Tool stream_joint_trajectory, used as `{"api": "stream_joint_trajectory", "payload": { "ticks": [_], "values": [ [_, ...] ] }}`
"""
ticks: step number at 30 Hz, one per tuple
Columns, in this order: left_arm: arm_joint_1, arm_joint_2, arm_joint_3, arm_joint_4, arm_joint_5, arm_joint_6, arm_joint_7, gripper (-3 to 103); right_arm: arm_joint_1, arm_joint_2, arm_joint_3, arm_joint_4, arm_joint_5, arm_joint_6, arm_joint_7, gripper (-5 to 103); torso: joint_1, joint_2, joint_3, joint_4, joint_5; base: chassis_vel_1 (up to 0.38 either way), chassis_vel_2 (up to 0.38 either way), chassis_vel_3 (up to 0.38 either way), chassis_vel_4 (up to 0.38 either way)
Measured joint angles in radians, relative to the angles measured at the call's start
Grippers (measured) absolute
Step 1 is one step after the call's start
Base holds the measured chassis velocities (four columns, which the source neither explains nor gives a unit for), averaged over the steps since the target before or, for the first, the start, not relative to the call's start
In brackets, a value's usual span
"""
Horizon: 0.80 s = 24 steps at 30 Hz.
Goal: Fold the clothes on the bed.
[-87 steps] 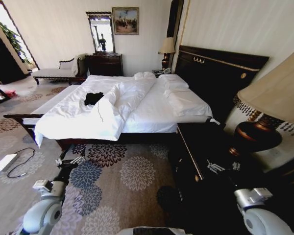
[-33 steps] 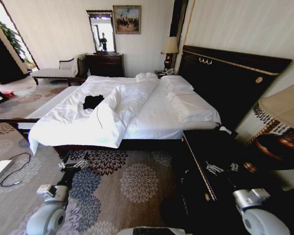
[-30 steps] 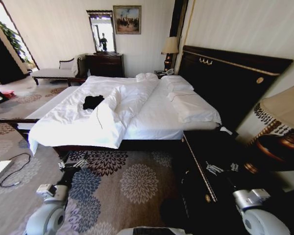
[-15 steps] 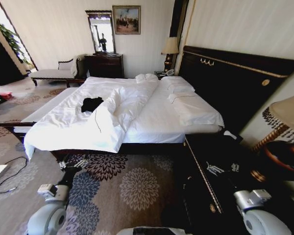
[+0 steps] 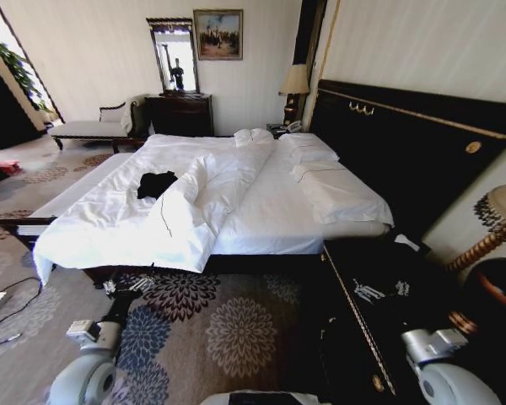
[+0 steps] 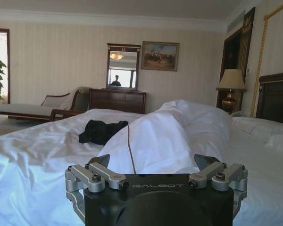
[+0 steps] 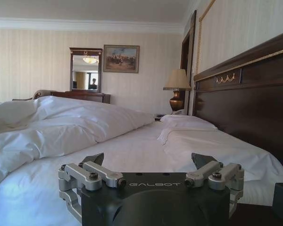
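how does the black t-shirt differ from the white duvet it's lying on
The T-shirt is black; the duvet is white. The T-shirt is a small crumpled heap, far smaller than the duvet, which covers much of the bed and hangs over its foot edge. Both are soft, rumpled fabric.

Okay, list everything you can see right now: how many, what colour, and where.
T-shirt: one, black, crumpled on the duvet, left part of the bed.
Bed: one, white bedding, dark headboard, straight ahead.
Pillows: several, white, by the headboard.
Bench: one, pale cushion, far left wall.
Dresser: one, dark wood, under the mirror.
Mirror: one, far wall.
Painting: one, beside the mirror.
Lamps: two, beige shades, far and near bedside.
Carpet: floral, floor.
Left gripper: open, low, before the bed.
Right gripper: open, over the near nightstand.
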Motion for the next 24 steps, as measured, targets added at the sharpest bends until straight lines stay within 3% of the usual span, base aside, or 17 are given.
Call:
{"api": "stream_joint_trajectory", "payload": {
  "ticks": [24],
  "values": [
    [-0.003,0.003,0.006,-0.005,0.002,0.000,-0.001,100,-0.006,0.012,0.005,-0.002,-0.002,0.003,0.000,100,0.000,0.000,0.000,-0.0001,0.0000,-0.130,0.124,0.131,-0.128]
  ]
}}
